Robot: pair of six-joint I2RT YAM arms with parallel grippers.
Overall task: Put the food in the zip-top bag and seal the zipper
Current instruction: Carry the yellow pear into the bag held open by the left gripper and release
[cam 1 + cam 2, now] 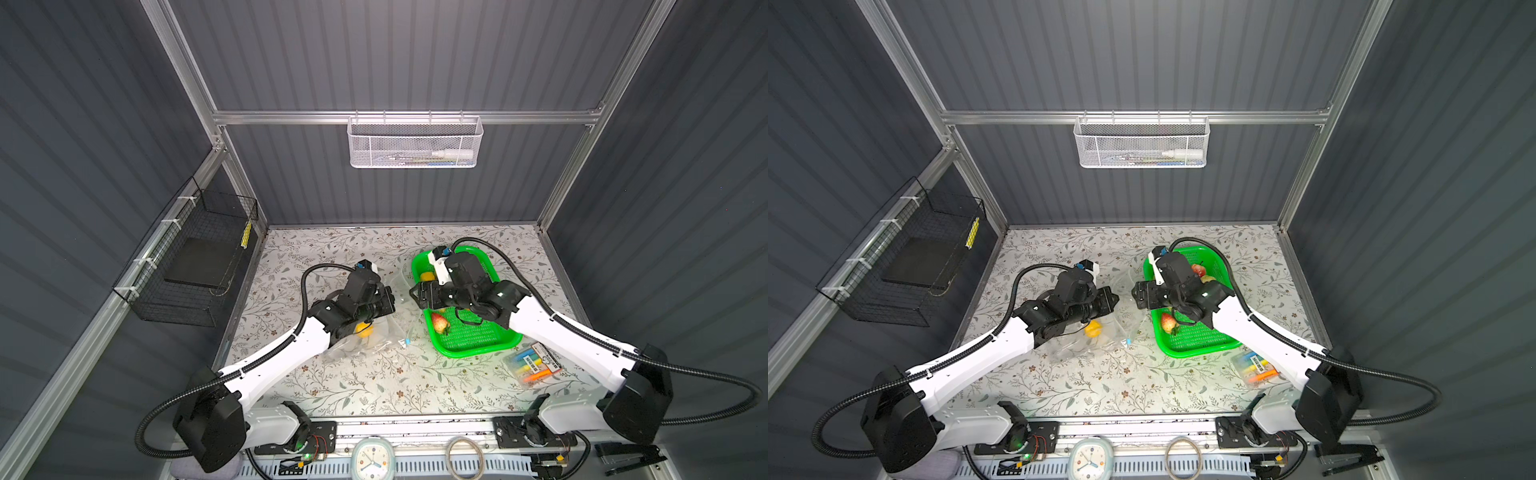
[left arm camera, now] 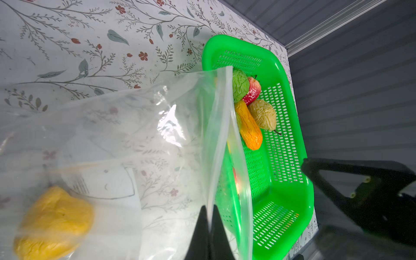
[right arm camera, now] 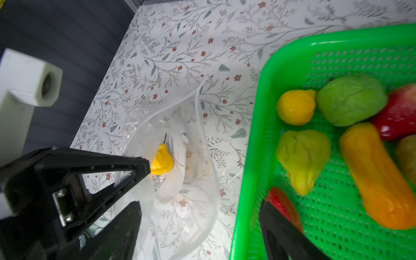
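1. Food (image 3: 378,175) is sitting in the basket (image 3: 249,157); one yellow fruit (image 3: 161,161) is lying in the zip-top bag (image 3: 193,171).
2. Left tool (image 2: 208,211) is pinching its rim; right tool (image 3: 199,204) is hovering spread, empty.
3. Rim slipping free would be collapsing the mouth.

Both top views: high overhead, whole table (image 1: 374,386). Wrist views: close, sharing zip-top bag (image 2: 135,135), basket (image 2: 308,202).

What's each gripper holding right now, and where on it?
The left gripper pinches the zip-top bag by its mouth edge. The right gripper is open and holds nothing.
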